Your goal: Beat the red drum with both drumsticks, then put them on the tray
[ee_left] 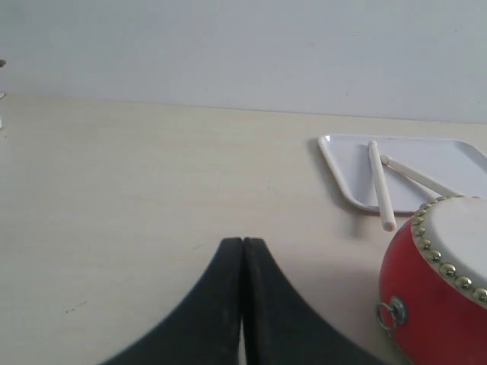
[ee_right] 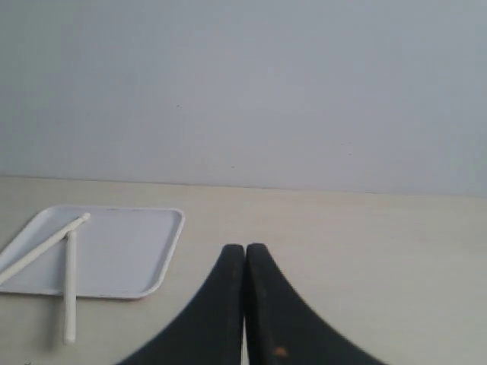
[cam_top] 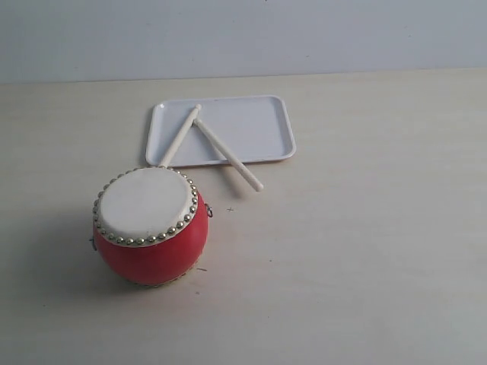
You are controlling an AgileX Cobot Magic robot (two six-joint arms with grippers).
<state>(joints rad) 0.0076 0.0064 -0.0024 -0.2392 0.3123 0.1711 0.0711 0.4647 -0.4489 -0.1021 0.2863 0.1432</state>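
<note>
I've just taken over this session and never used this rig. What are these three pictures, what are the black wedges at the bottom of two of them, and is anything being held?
One picture comes from a camera off the arms, looking down on the table. The other two come from cameras on each arm's wrist. The black wedges are the claws: the left claw and the right claw. Both are shut, fingers pressed together, holding nothing. Neither arm shows in the overview.

On the table stands the red drum, with the white tray behind it. The two drumsticks lie crossed on the tray, their thicker ends poking over its near rim; one runs toward the drum.
</note>
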